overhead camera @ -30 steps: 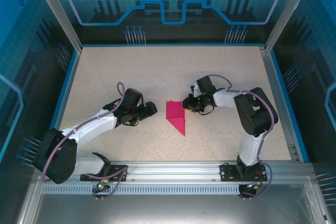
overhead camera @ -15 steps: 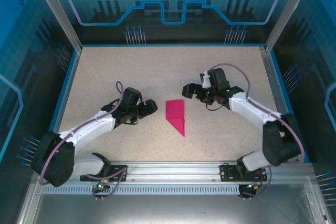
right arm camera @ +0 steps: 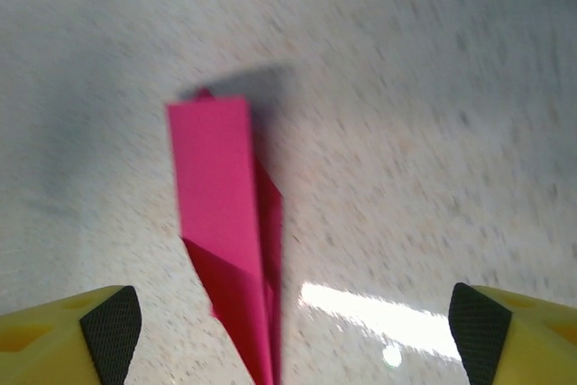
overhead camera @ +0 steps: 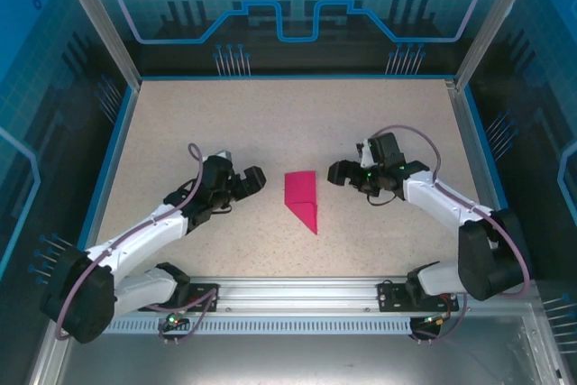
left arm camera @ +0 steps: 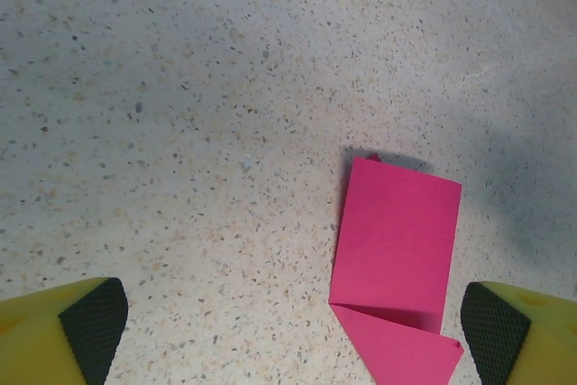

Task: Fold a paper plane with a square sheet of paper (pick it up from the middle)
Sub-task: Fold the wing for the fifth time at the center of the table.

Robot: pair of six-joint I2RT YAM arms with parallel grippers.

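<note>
Magenta-pink folded paper plane (overhead camera: 302,197) flat on speckled bench (overhead camera: 270,123), midway between left end effector (overhead camera: 247,181) and right end effector (overhead camera: 340,172); both wide open, empty. Recommend pinching along centre crease, evenly.

There are one folded magenta-pink paper plane (overhead camera: 303,199), one speckled beige tabletop (overhead camera: 270,114), two white-and-black robot arms (overhead camera: 153,227) and two grippers (left gripper (overhead camera: 245,183), right gripper (overhead camera: 341,174)) with four yellow, black-padded fingers (left arm camera: 90,331) in all.
</note>
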